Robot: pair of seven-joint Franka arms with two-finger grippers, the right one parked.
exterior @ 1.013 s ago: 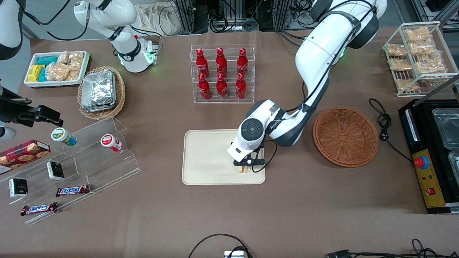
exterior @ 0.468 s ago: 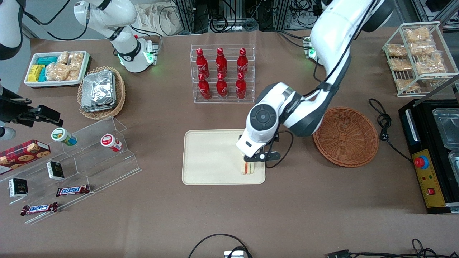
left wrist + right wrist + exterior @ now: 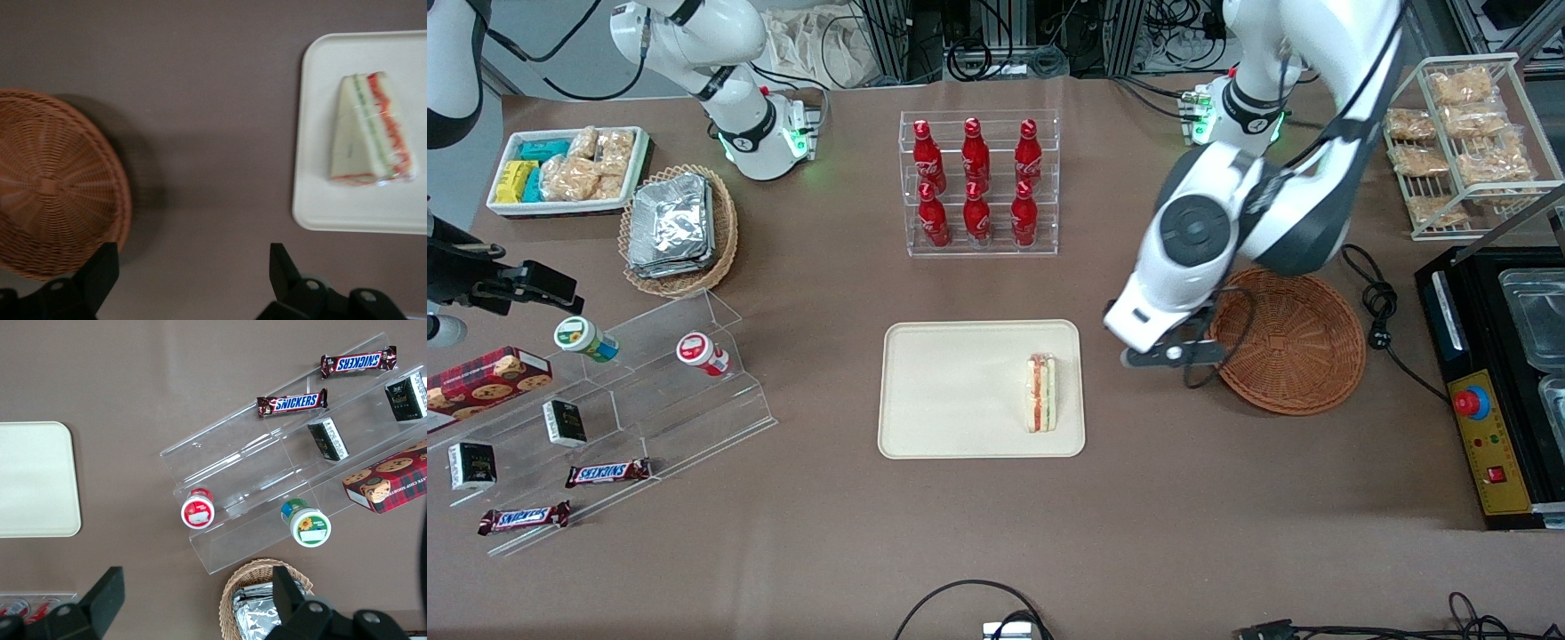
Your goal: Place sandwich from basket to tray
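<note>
1. Sandwich (image 3: 1041, 393) stands on edge in the tray (image 3: 960, 391), close to the rim at the working arm's end, about midway between the tray's front and back. Filling stripes, red and green, show along its edge. Wrist view confirms: sandwich (image 3: 369, 130) sits wholly inside the tray (image 3: 320, 167), nothing touching it.
2. Basket (image 3: 1285, 340) holds nothing that I can see; its weave is bare in both views (image 3: 53, 187).
3. Gripper (image 3: 1170, 354) hangs above bare table between tray and basket, just beside the basket's rim. Fingers (image 3: 100, 270) spread wide, nothing between them.
4. Step in hand, as I judge it: release done, arm clear of the tray.
5. Next move: none needed on the sandwich; only a retreat that keeps above the basket rim.
</note>
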